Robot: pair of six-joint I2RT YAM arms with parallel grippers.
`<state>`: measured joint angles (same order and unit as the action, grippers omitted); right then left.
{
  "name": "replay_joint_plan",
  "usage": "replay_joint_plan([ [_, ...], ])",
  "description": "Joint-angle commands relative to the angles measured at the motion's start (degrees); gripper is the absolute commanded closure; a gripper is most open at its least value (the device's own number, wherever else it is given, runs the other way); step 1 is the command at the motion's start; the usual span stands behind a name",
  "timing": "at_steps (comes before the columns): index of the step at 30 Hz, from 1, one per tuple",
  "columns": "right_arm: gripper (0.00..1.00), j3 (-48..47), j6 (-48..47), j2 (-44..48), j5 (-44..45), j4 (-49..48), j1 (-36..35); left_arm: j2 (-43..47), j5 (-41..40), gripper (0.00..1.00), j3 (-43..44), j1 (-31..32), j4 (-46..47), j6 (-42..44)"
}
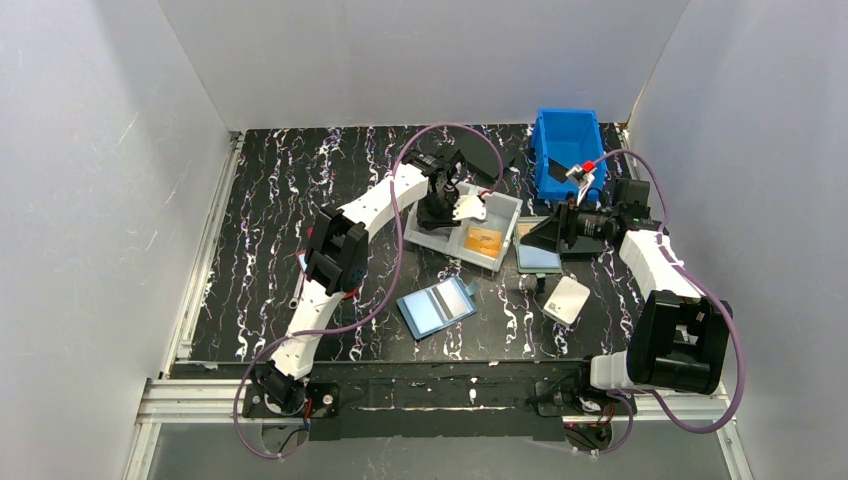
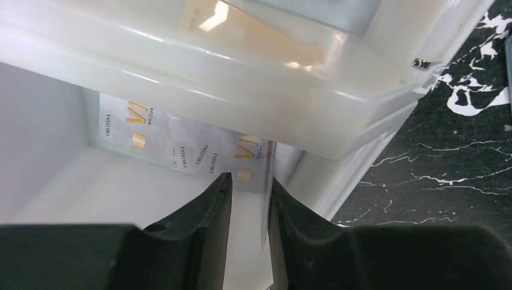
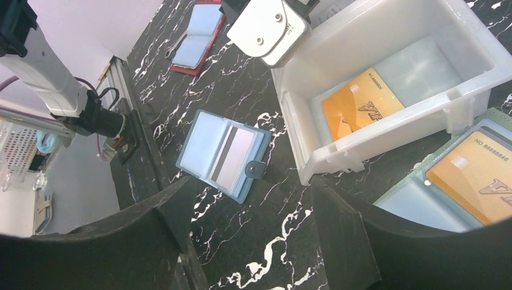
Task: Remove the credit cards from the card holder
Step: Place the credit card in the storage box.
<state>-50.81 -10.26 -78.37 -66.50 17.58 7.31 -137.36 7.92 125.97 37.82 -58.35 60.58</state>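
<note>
We find the left end effector (image 2: 249, 179) inside the white plastic bin (image 2: 241, 72), jaws parted narrowly and clamping nothing. Thin glossy credit cards (image 2: 181, 151), pale with gold print, rest just ahead against the wall. The right end effector (image 3: 247, 187) hangs wide open, empty. The card holder (image 3: 202, 142), a soft light-blue bifold, lies open on the bench (image 3: 253, 260) ahead of it, one grey striped card (image 3: 232, 157) pocketed. We advise lifting straight up, clear of the rigid walls.

The card holder (image 3: 224, 154) has glossy clear plastic pockets; the white bin (image 3: 398, 124) is smooth, translucent plastic; the blue bin (image 1: 568, 114) is opaque plastic; the tabletop (image 1: 270, 220) looks smooth, marble-patterned black.
</note>
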Motion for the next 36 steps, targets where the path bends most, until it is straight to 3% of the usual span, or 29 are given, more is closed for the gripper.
replay_joint_plan([
  [1, 0.22, 0.01, 0.79, 0.41, -1.75, -1.94, 0.51, 2.88, 0.15, 0.72, 0.14, -0.29, 1.17, -1.15],
  [31, 0.21, 0.84, 2.40, 0.31, -3.11, -3.61, 0.57, 6.25, -2.94, 0.57, 1.36, -0.43, 7.26, -5.99],
  [36, 0.21, 0.84, 2.31, 0.48, -3.26, -3.70, 0.55, 8.56, -3.38, 0.56, 1.70, -0.72, 9.25, -13.48],
])
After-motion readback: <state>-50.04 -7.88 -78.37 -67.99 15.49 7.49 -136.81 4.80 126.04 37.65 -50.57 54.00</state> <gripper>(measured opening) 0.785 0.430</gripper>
